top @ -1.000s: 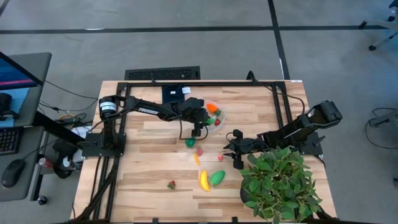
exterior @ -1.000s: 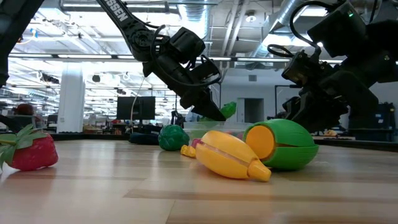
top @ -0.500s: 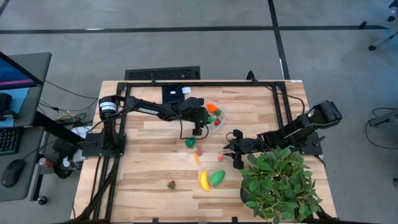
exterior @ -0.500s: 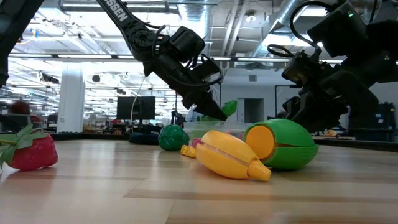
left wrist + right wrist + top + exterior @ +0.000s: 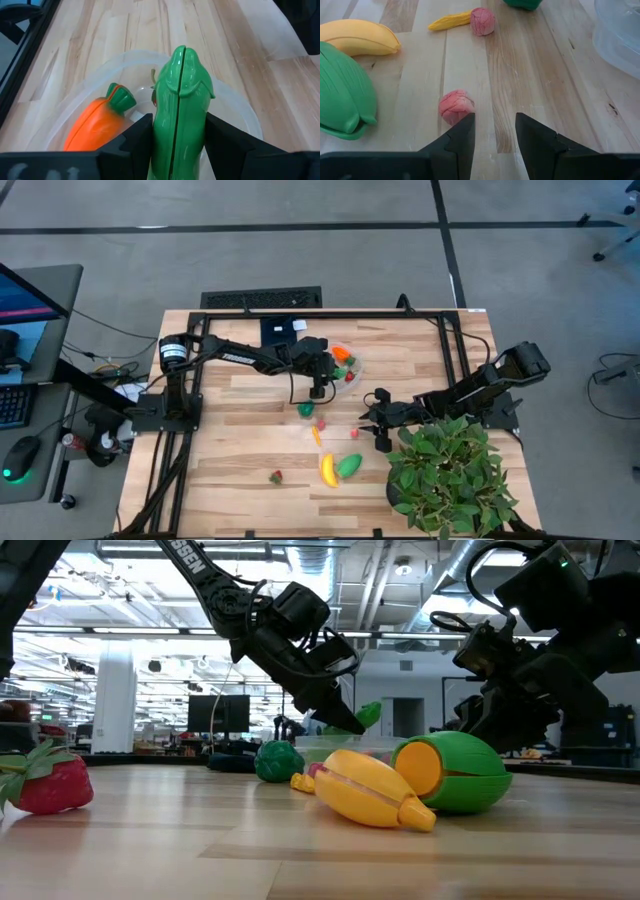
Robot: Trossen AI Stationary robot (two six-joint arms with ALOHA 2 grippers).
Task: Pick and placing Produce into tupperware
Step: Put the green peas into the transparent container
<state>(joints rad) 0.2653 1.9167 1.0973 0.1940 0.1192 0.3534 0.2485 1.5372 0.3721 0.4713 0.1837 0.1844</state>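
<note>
Nothing moved since earlier | left end effector (image 5: 175, 137) clamped on green piece (image 5: 179, 105), tupperware (image 5: 240, 112) directly beneath | right end effector (image 5: 494, 131) open

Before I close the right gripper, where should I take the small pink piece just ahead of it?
Grip the pink piece across its round middle, coming from above. It is a small lump, lying alone on the table, slightly off-centre from the open right gripper, so shift sideways first.
</note>
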